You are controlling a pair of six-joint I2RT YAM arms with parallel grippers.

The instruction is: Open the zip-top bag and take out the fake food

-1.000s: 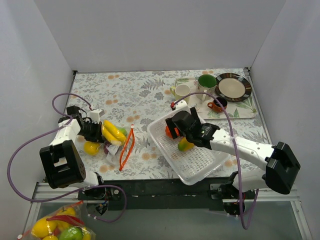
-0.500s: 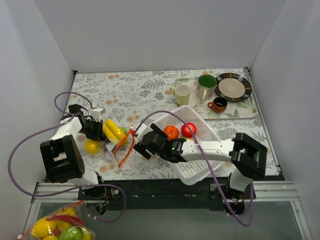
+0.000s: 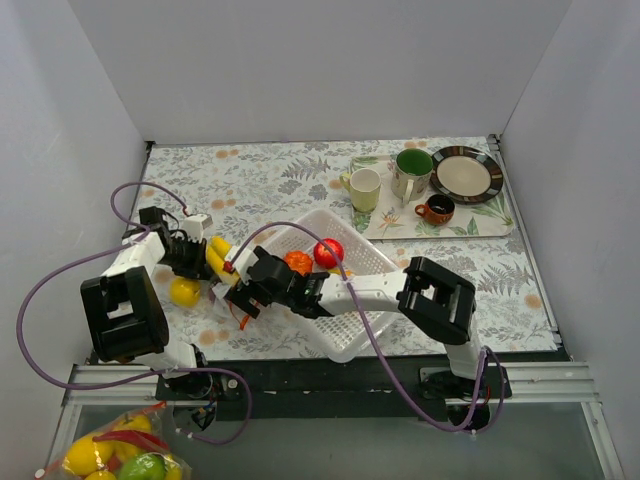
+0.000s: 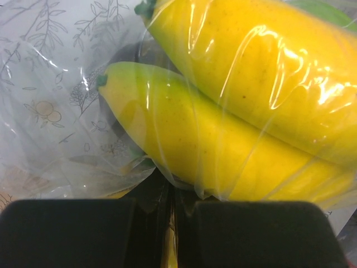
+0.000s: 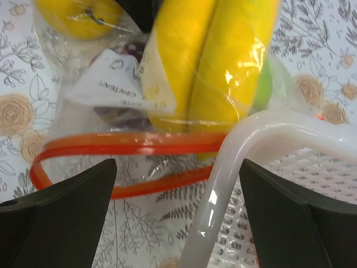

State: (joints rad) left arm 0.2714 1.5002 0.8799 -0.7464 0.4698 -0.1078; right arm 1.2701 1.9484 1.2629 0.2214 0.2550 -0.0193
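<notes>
The zip-top bag lies at the left, its red zip strip open in a loop. Two yellow bananas and a lemon are inside it; both also show in the right wrist view, the bananas and the lemon. My left gripper is shut on the bag's plastic at its far end. My right gripper is open just over the bag's mouth, with the basket rim between its fingers. An orange piece and a red piece lie in the basket.
The white perforated basket sits mid-table against the bag. Two cups, a small brown cup and a plate stand on a tray at the back right. Another bag of fruit lies below the table's front left.
My right arm has swung left from over the basket to the bag's mouth. The basket has slid left with it, up to the bag. The left gripper has barely moved.
</notes>
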